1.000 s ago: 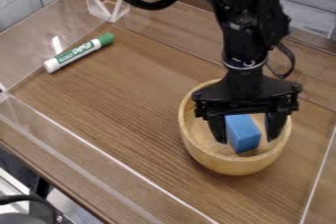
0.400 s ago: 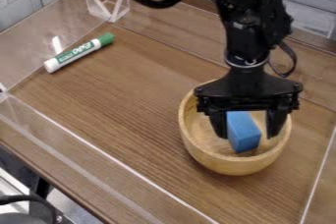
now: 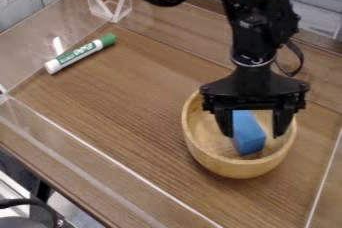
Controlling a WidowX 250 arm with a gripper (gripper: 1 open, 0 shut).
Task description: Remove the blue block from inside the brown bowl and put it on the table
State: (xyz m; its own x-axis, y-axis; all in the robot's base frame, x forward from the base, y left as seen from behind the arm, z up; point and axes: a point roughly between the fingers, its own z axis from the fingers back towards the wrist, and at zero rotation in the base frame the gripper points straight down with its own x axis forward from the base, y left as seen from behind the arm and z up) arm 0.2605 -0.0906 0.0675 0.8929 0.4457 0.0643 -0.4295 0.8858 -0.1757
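Wide-open end effector [image 3: 250, 124] straddles blue block [image 3: 249, 131], hiding brown bowl's [image 3: 203, 148] far rim.

Smooth pale wooden bowl [image 3: 221, 152], matt blue block [image 3: 249, 132], dark wood-grain table [image 3: 120, 102] (glossy clear acrylic walls [image 3: 40, 32]).

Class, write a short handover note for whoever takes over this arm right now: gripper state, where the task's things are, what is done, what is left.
Gripper: open, pointing down into the brown bowl, one of the fingers on each side of the blue block. Nothing gripped yet.
Blue block: inside the bowl, lying around the middle of its floor.
Bowl: on the table, near the right acrylic wall.
Done: gripper lined up over the block.
Left: close on the block, lift it out, set it on the table.
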